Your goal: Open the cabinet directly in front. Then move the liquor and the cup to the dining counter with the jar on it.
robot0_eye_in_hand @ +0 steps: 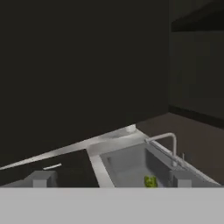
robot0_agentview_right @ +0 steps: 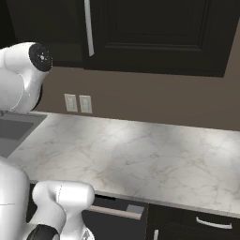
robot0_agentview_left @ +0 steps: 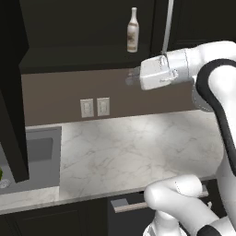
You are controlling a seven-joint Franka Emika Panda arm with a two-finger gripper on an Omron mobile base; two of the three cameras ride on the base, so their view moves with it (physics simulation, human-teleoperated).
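The near-black cabinet (robot0_agentview_left: 92, 27) has its left door (robot0_agentview_left: 13, 92) swung open. Its right door (robot0_agentview_right: 154, 33) is closed, with a silver bar handle (robot0_agentview_left: 168, 25). The liquor (robot0_agentview_left: 132, 30), a slim pale bottle, stands upright on the shelf inside. My gripper (robot0_agentview_left: 132, 77) hangs just below that shelf, under the bottle, and points left toward the open door. In the hand view the fingertips (robot0_eye_in_hand: 41, 178) stand wide apart, so the gripper (robot0_eye_in_hand: 110, 179) is open with nothing between them. The cup, the dining counter and the jar are out of view.
A marble worktop (robot0_agentview_left: 138, 147) runs below, with a grey sink (robot0_agentview_left: 37, 156) and faucet (robot0_eye_in_hand: 168, 142) at the left. A small green lump (robot0_eye_in_hand: 150, 180) lies in the basin, too small to identify. Two outlets (robot0_agentview_left: 94, 107) sit on the brown backsplash. A drawer (robot0_agentview_right: 117, 208) under the counter is shut.
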